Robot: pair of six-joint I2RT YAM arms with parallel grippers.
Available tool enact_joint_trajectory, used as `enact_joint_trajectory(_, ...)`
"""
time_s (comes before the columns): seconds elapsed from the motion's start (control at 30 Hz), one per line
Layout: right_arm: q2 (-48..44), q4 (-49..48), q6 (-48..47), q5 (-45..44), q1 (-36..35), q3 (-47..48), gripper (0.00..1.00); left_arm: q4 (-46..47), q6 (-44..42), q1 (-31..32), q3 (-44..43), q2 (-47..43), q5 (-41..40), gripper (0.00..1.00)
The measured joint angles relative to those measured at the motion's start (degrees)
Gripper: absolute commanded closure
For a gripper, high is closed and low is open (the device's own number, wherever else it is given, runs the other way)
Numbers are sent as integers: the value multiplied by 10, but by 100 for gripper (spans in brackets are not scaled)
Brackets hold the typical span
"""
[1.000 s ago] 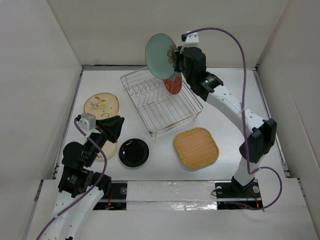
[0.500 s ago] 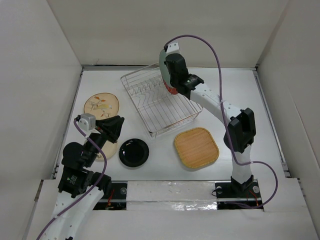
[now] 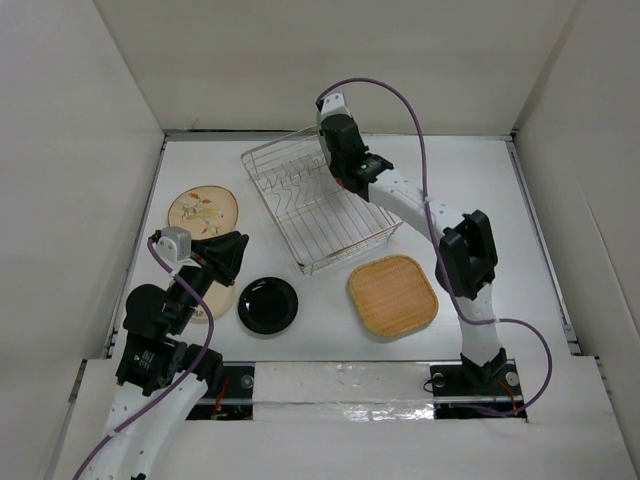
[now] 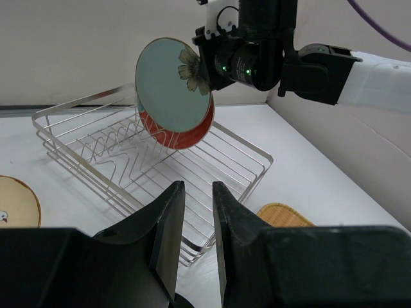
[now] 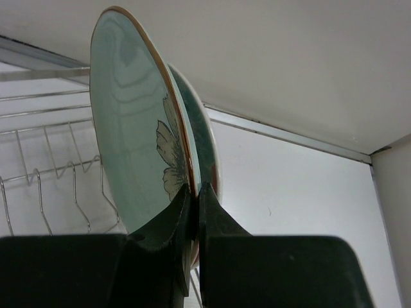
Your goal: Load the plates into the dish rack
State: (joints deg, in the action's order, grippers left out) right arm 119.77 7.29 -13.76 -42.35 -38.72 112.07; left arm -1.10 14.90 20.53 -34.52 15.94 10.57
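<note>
Fingers of the right gripper (image 5: 194, 192) are pinched tight on the right rim of the pale green plate (image 5: 131, 147), which has a pale flower painted near that rim. The plate is held on edge, slightly tilted, over the far end of the dish rack (image 3: 322, 222), a silver wire basket set at an angle on the white table (image 3: 480, 180). Right behind it the red patterned plate (image 4: 188, 136) stands upright among the tines. The two plates sit face to face and very close; whether they touch is hard to tell from any view.

The left gripper (image 4: 198, 192) hovers high at the near left of the table, its fingers parted by a narrow gap with nothing between them, pointed toward the rack.

Four plates lie flat on the table outside the rack. The tan floral plate (image 3: 203, 211) is to the rack's left. The glossy black plate (image 3: 267, 304) is near the front. The rounded-square bamboo-coloured plate (image 3: 392, 293) sits to the black plate's right, just in front of the rack's near corner. A cream plate (image 3: 216, 301) is mostly hidden under the left arm, just beside the black one.
</note>
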Motion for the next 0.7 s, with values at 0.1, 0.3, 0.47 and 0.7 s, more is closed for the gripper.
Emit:
enact_joint_trajectory(0.1,11,0,-6,0,0,0,100,0,0,0,0,0,0,79)
enact_joint_trajectory(0.3,14,-6,-12,-1,0,-2,100,0,0,0,0,0,0,79)
enact_joint_trajectory(0.47,14,-9,2,7,0,-12,100,0,0,0,0,0,0,79)
enact_joint_trajectory(0.7,14,-3,39,19,1,-47,89,0,0,0,0,0,0,79)
